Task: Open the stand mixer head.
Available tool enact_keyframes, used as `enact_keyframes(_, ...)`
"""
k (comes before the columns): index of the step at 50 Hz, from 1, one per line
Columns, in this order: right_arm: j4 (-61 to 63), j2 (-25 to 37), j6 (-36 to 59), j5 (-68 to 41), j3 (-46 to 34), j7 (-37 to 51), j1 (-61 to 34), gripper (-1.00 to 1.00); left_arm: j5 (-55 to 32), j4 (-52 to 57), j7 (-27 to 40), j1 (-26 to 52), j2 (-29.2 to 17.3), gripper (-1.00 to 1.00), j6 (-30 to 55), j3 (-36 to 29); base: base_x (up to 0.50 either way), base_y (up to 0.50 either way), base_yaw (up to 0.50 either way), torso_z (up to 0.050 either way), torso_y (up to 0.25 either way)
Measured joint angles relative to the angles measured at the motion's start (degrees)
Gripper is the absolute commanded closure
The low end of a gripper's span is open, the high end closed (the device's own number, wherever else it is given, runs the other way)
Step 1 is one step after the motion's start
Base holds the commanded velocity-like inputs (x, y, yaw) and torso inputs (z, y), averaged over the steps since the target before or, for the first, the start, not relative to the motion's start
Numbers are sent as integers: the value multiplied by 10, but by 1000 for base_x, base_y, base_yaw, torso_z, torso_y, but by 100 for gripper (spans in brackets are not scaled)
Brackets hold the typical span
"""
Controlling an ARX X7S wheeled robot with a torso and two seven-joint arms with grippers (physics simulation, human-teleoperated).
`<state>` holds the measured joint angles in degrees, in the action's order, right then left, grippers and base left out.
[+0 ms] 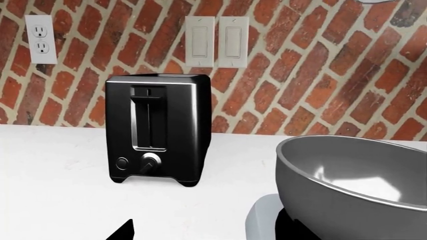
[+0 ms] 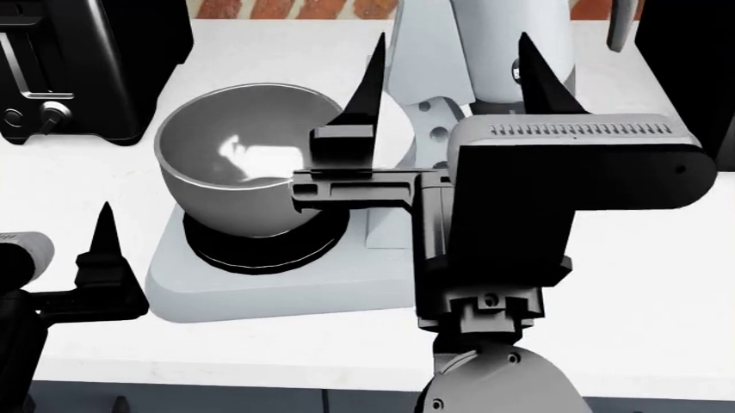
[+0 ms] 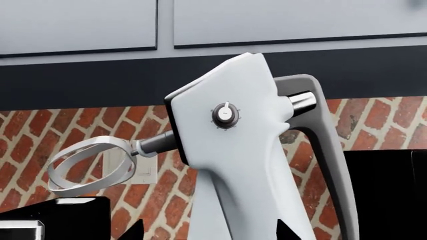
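The stand mixer head [image 3: 227, 125] is pale grey-white and tilted up and back on its column. Its small silver knob [image 3: 225, 115] faces the right wrist camera, and the metal beater [image 3: 87, 167] is raised clear of the bowl. In the head view the mixer head [image 2: 511, 43] runs out of the top of the frame. My right gripper [image 2: 453, 77] is open, one finger on each side of the mixer's column, and it also shows in the right wrist view [image 3: 212, 230]. My left gripper [image 1: 207, 232] is open and empty, low over the counter to the left of the mixer's base.
The shiny steel bowl [image 2: 247, 163] sits on the mixer's white base [image 2: 264, 288]. A black toaster [image 2: 69, 60] stands at the back left, in front of a brick wall with an outlet [image 1: 41, 39] and switches [image 1: 217, 41]. A dark appliance [image 3: 387, 195] stands beside the mixer.
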<state>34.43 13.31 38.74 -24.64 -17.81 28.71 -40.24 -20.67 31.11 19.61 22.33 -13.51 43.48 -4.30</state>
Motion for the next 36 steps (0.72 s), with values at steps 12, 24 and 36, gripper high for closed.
enact_keyframes(12, 35, 16, -6, -15, 15, 3, 43, -100, -2, -4, 2, -3, -1, -100, -5, -3, 0, 0, 0, 0, 0)
enact_keyframes(24, -10, 31, -147, -11, 29, -66, 162, -100, -5, -18, 0, -35, 5, -100, -29, -5, 0, 0, 0, 0, 0)
enact_keyframes(36, -15, 45, -201, -7, 37, -89, 209, -100, -4, -31, 0, -47, 2, -100, -35, -11, 0, 0, 0, 0, 0)
